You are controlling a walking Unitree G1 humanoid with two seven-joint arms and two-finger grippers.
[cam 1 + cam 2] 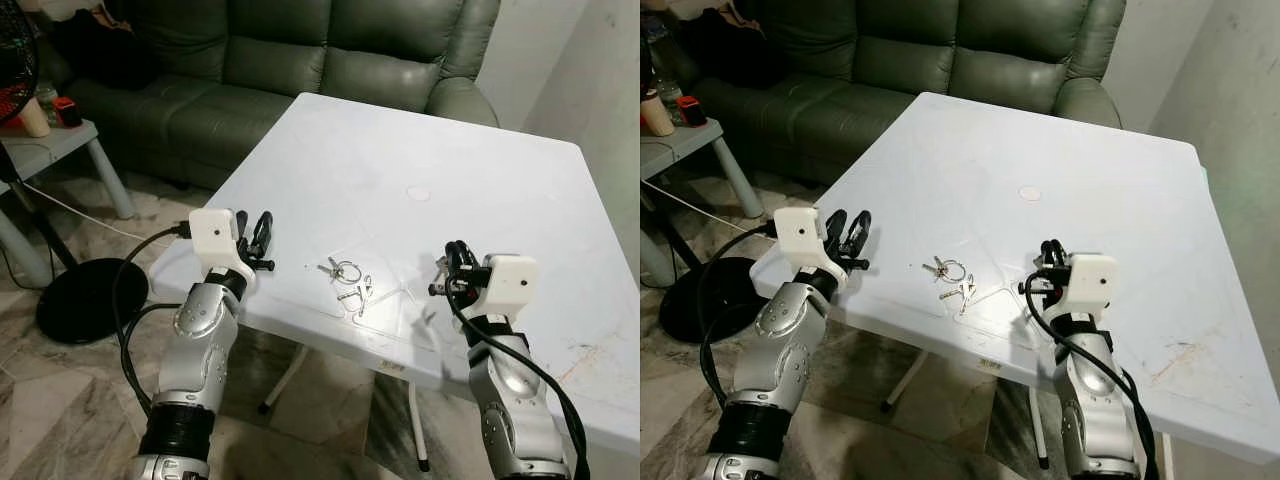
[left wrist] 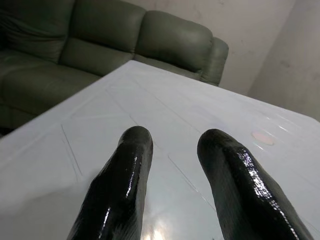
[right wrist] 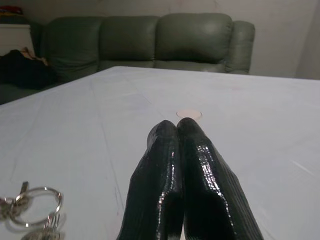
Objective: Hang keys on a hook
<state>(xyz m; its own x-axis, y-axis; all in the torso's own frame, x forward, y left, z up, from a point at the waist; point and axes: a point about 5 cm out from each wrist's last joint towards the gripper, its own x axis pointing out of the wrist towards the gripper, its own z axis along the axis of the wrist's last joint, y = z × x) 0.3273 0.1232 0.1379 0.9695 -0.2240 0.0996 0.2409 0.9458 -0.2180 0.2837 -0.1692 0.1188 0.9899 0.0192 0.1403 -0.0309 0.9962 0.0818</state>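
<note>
Centrally, a small bunch of silver metal keys on wire rings (image 1: 347, 279) lies flat on the white plastic square worktop (image 1: 420, 140), near its front edge and between the two arms, touched by neither. Left hand (image 1: 261, 238): raised at the worktop's near left corner, its two long black fingers (image 2: 125, 170) parted with a clear gap, nothing between them. Right hand (image 1: 456, 262): raised over the worktop's front portion, just right of the keys, its black fingers pressed together side by side and empty, as the right wrist view confirms; in that view the key rings (image 3: 31, 207) lie on the surface beside and apart from the closed fingertips. A small round pale disc (image 1: 418, 193) sits flat near the worktop's centre, well beyond the keys. Behind the worktop stands a dark green leather sofa (image 1: 300, 50). At far left, a grey side table (image 1: 50, 145) carries small items too small to identify, and a black round base (image 1: 85, 298) rests on the marbled tile floor (image 1: 60, 400), with a black cable (image 1: 135, 300) running from the left arm.
</note>
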